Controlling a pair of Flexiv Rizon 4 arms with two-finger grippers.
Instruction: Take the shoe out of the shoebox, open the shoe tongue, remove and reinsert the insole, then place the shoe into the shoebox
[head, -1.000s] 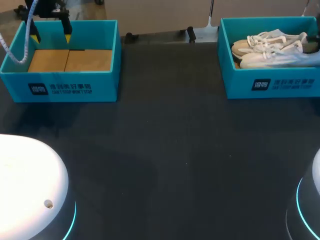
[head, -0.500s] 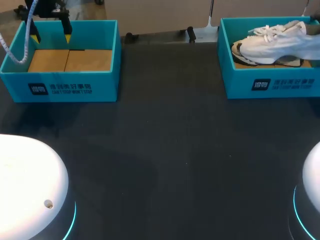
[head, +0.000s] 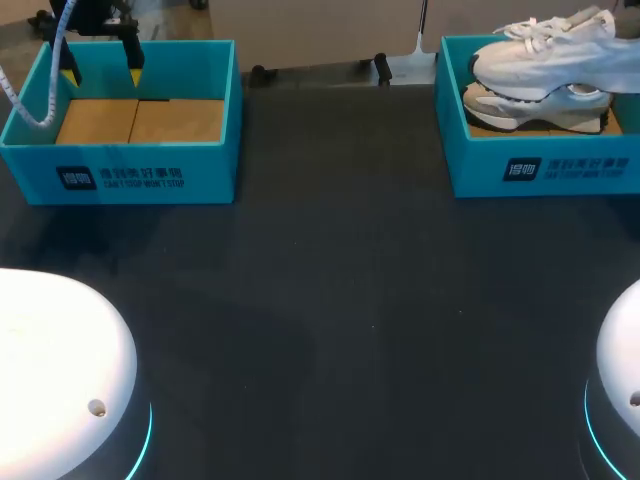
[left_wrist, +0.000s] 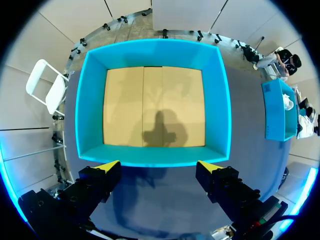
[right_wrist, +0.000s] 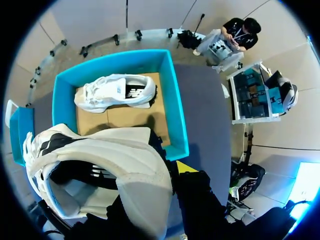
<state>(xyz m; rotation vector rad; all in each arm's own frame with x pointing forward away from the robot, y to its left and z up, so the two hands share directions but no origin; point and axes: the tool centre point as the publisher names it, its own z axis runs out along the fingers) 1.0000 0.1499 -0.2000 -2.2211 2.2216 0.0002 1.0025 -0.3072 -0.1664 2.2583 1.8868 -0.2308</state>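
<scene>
A white shoe (head: 548, 45) hangs above the right blue shoebox (head: 540, 168), its toe pointing left. My right gripper (right_wrist: 161, 176) is shut on the white shoe (right_wrist: 100, 170) at its heel, with one yellow fingertip (right_wrist: 185, 166) showing outside the collar and the other hidden. A second white shoe (head: 535, 105) stands upright on the cardboard floor of that shoebox (right_wrist: 176, 107), seen below the held one as the second shoe (right_wrist: 116, 92). My left gripper (head: 102, 70) hangs open over the left shoebox.
The left blue shoebox (head: 120, 178) holds only its cardboard floor; my left gripper (left_wrist: 159, 167) hovers above the near wall of this box (left_wrist: 152, 47). Dark table (head: 340, 280) stretches between the boxes. My arms' white bases (head: 60, 370) sit at the front corners.
My right gripper has lifted one white shoe up out of the right shoebox, leaving the other lying inside. The left arm has not moved.
</scene>
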